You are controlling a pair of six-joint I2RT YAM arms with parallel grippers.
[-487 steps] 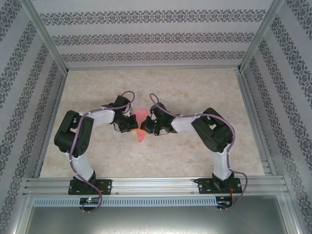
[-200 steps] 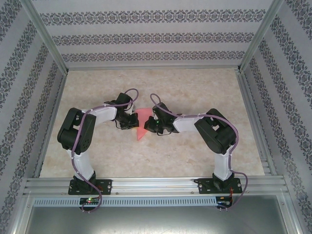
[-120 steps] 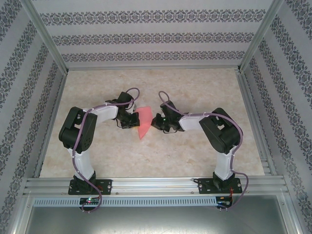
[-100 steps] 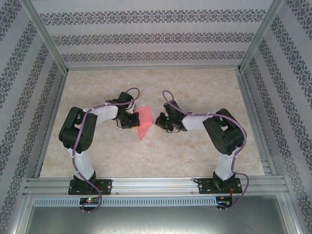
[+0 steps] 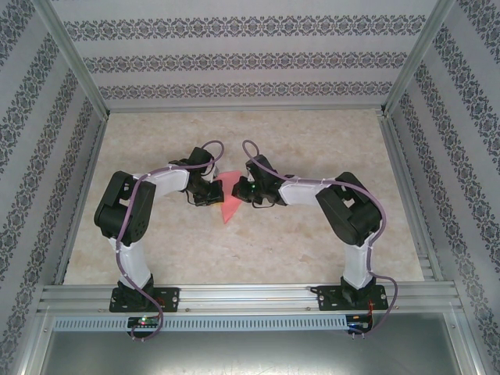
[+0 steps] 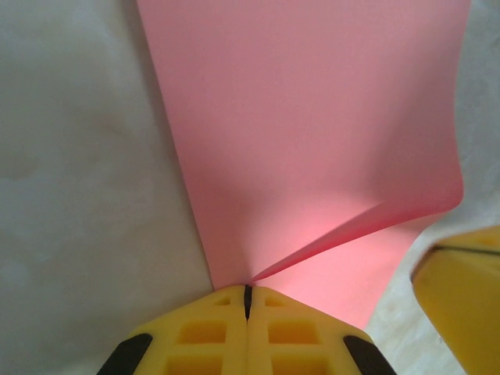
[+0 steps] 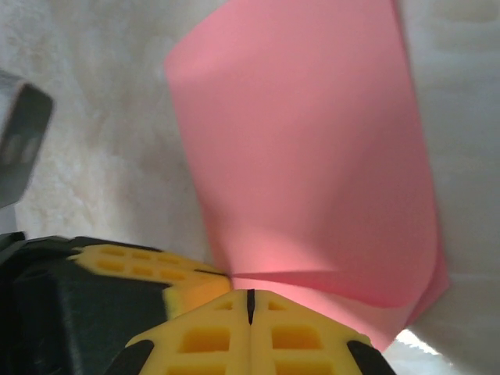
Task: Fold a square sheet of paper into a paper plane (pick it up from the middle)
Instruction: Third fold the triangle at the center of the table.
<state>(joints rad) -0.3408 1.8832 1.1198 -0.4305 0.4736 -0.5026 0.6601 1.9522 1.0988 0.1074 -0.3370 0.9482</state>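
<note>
Right arm [image 5: 308, 190] swung back in to the folded salmon-pink paper sheet [image 5: 229, 203], mid beige table [image 5: 312, 258] | left gripper [image 6: 248, 291] pinched shut on its edge | right gripper [image 7: 250, 295] jaws closed too, tips just touching it

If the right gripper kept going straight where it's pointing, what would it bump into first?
The pink paper, just ahead of the right gripper's shut jaws; past it, probably the left gripper.
</note>
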